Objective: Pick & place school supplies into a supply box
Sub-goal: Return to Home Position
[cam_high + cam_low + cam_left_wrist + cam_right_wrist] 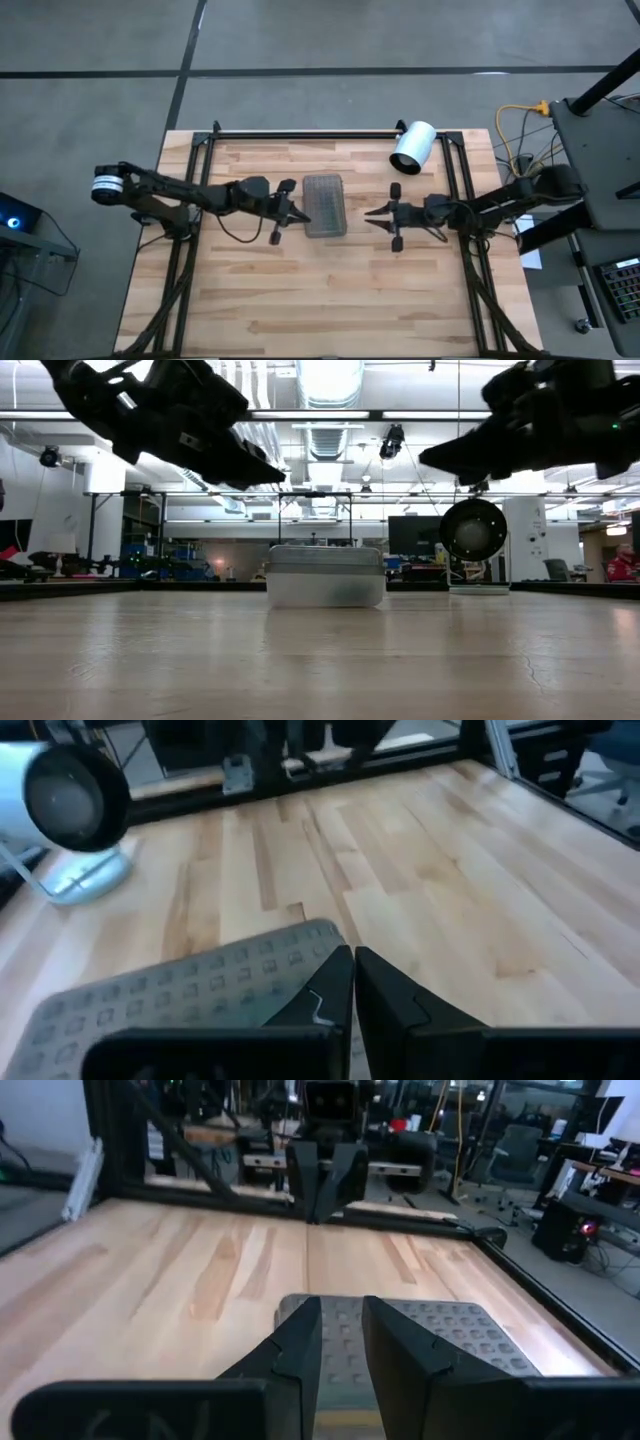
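Note:
The supply box [323, 205] sits closed at the table's middle, its grey ribbed lid [190, 985] on top and its whitish base [325, 588] flat on the wood. No pencils, pens or scissors show in any view. My left gripper [303, 214] hovers just left of the box with its fingers [352, 960] shut on nothing. My right gripper [369, 213] hovers to the right of the box, fingers a narrow gap apart [342, 1312], pointing at the box's lid [450, 1325]. In the low view both grippers hang above the tabletop.
A white cylinder [413, 147] lies near the table's far right corner. A black frame rail [300, 133] runs along the far edge, and side rails run down both sides. Bare wood [320, 290] stretches on the near side of the box.

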